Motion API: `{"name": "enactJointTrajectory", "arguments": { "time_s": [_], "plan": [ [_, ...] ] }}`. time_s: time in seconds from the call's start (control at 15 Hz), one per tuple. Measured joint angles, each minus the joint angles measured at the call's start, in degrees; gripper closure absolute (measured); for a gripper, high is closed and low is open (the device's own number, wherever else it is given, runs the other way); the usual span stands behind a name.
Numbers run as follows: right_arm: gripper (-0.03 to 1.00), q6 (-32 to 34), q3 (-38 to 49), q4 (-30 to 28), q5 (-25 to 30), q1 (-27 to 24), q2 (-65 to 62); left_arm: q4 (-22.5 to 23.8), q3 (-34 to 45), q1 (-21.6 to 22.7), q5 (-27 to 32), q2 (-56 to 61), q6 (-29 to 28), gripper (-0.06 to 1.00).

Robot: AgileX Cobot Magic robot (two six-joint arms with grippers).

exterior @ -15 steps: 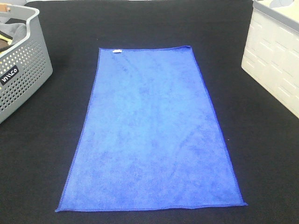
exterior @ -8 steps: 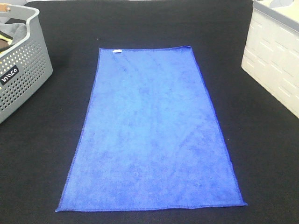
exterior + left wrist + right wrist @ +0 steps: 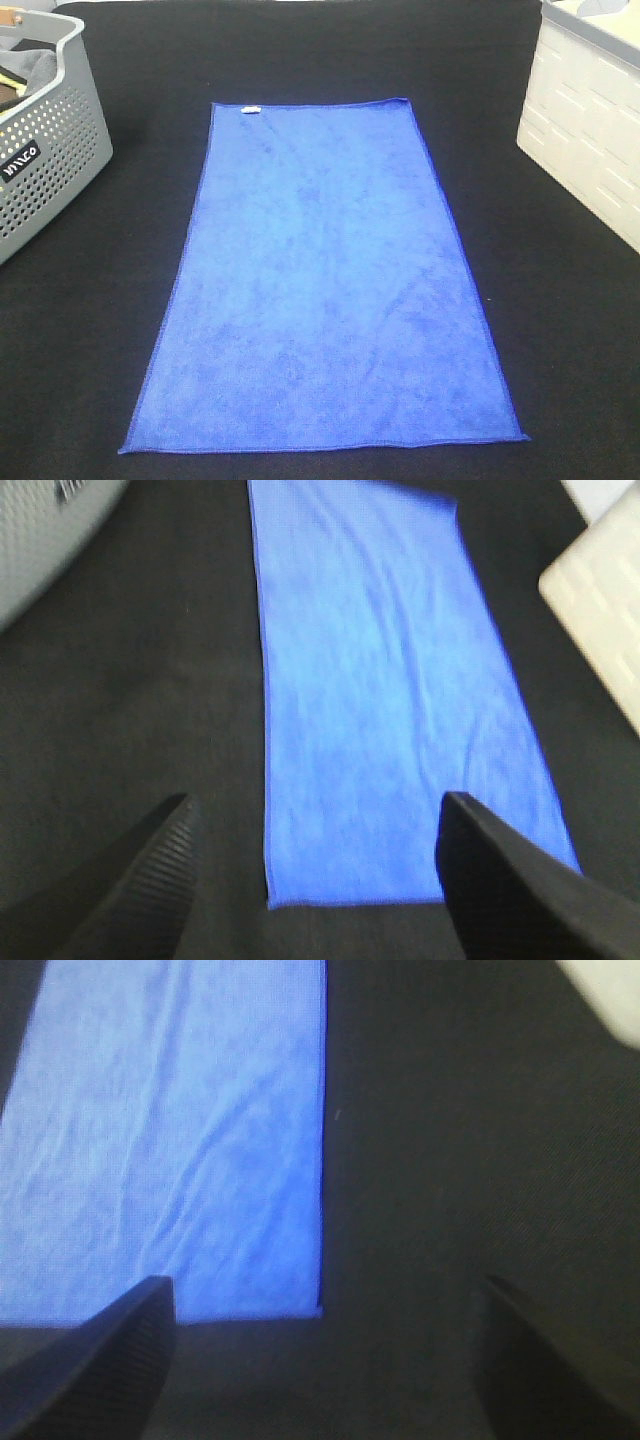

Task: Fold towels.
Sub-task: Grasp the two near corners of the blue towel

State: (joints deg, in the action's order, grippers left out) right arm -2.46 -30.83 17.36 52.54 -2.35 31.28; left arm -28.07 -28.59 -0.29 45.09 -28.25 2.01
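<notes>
A royal-blue towel [image 3: 325, 290] is pictured spread flat and unfolded, lengthwise down the middle of a black tabletop [image 3: 560, 330], with its white tag [image 3: 250, 109] at the far left corner. It is flanked, well apart on either side, by a perforated grey basket [image 3: 60, 150] and a white crate [image 3: 585, 130].

No change is recorded over the last second: in the high view the cloth is shown in the same place and shape, and no arm is seen there. The first fold is therefore judged not yet begun.

The left gripper [image 3: 318, 802] is seen from its wrist camera held above the near left corner of the towel, its jaws spread wide and nothing held between them. The right gripper [image 3: 325, 1285] is likewise shown with jaws wide apart and empty, set over the near right corner, where the hem meets bare tabletop. No contact with the cloth is visible in either view.

Both near corners are thus judged lined up for a paired pinch, to be carried toward the far hem.
</notes>
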Motion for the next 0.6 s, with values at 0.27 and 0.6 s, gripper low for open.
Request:
{"name": "enactJointTrajectory", "arguments": {
  "time_s": [0.27,0.6],
  "plan": [
    [0.22,-5.44,0.00,4.47,-0.69,0.00,14.55,-5.79,0.06,0.00,-0.23,-16.73,9.28,0.30],
    [0.22,-16.33,0.00,11.06,-10.43,0.00,34.32,-24.41,0.06,0.00,-3.67,-43.89,30.25,0.30]
  ]
}}
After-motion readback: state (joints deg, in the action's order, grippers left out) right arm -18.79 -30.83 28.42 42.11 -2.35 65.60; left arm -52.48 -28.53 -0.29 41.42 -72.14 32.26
